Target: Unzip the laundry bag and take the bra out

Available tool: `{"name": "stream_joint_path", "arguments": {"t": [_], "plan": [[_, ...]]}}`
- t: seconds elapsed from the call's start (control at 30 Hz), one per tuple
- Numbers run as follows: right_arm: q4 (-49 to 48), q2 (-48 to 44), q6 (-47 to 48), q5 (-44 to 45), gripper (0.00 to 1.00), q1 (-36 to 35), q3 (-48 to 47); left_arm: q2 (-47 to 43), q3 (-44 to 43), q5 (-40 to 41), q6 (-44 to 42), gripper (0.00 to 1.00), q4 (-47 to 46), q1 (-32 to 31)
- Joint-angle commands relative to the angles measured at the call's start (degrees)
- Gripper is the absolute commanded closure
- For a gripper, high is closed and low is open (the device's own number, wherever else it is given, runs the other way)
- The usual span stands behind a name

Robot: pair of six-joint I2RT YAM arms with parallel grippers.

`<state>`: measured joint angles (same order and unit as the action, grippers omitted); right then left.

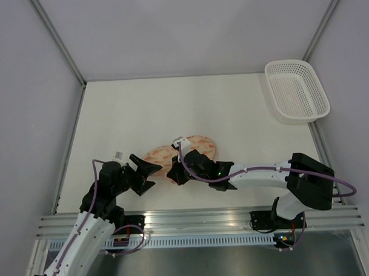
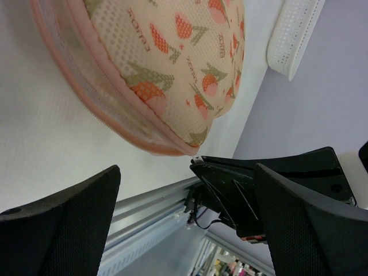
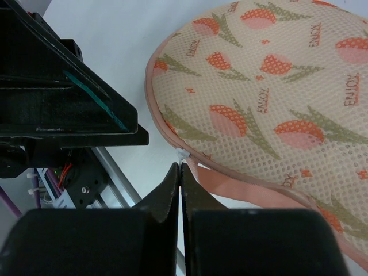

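The laundry bag [image 1: 184, 151] lies on the table, cream mesh with orange-pink motifs and pink zip trim. It also shows in the left wrist view [image 2: 172, 63] and the right wrist view [image 3: 276, 98]. My right gripper [image 3: 180, 171] is shut on the small white zip pull [image 3: 183, 155] at the bag's near-left end, beside the pink loop [image 3: 241, 192]. In the top view the right gripper [image 1: 175, 174] sits at that end. My left gripper [image 1: 148, 174] is open and empty, just left of the bag, not touching it. The zip looks closed. The bra is hidden.
A white plastic lattice basket [image 1: 295, 90] stands at the far right of the table, also in the left wrist view [image 2: 290, 34]. The metal rail [image 1: 199, 219] runs along the near edge. Grey walls enclose the left, right and back.
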<state>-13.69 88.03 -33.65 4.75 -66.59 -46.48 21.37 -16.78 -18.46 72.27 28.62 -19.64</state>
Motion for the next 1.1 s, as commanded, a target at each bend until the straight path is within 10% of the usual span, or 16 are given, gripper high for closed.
{"name": "stream_joint_path", "arguments": {"t": [0.0,0.17,0.7,0.77,0.93,1.07], "plan": [[-3.71,0.30,1.13,-1.42,1.00,0.49,-2.48,-1.76,0.00,-0.44,7.71,0.00,0.46,-0.40],[-3.71,0.39,2.18,-1.50,1.00,0.58,-2.30,-2.03,-1.42,7.38,9.63,0.00,6.80,-0.58],[-5.03,1.53,3.24,-3.53,0.99,0.67,-1.69,21.86,-2.74,11.51,18.77,0.02,-19.82,-4.26],[-4.85,1.53,3.33,-3.00,0.99,0.58,-1.60,23.10,-3.09,11.86,19.14,0.09,-22.46,-4.88],[-4.06,0.74,3.94,-2.12,0.99,0.67,-1.25,22.49,-4.06,15.11,18.35,0.81,-22.73,-5.32],[-3.19,-0.22,3.85,-0.28,1.00,0.58,-0.54,22.67,-4.05,16.00,18.17,0.98,-22.91,-5.32]]}}
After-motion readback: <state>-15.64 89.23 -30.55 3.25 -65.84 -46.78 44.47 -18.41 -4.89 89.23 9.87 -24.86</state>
